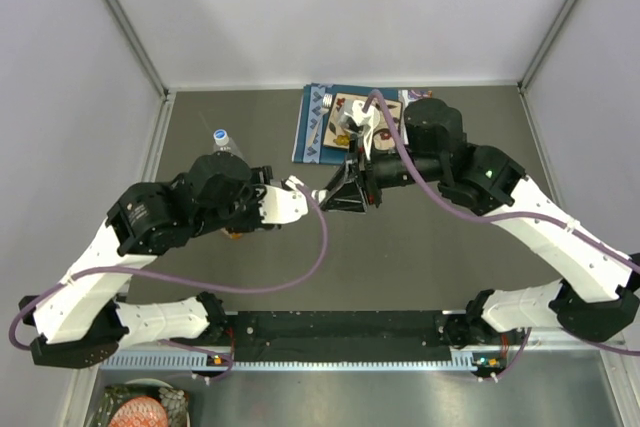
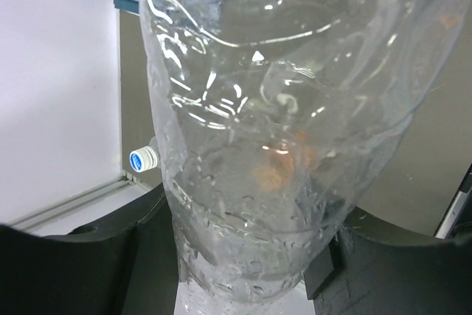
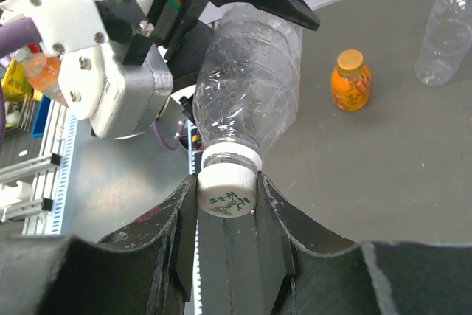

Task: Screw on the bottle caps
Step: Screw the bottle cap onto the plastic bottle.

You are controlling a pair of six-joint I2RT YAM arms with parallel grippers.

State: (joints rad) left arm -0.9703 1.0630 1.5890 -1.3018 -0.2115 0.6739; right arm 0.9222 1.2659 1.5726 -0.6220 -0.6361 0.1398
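Note:
My left gripper (image 1: 297, 193) is shut on the body of a clear ribbed bottle (image 3: 251, 79) and holds it level above the table, neck toward the right arm. The bottle fills the left wrist view (image 2: 273, 123). My right gripper (image 3: 227, 195) is shut on a white cap with green print (image 3: 226, 191) that sits on this bottle's neck. A second clear bottle (image 1: 222, 139) with a blue-and-white cap (image 2: 144, 158) stands at the back left. A squat orange bottle (image 3: 350, 80) with an orange cap on it stands on the table.
A blue mat (image 1: 312, 127) with printed pictures and a white object lies at the back centre. Grey walls close in the left, back and right. A bin (image 1: 140, 409) sits below the near edge at the left.

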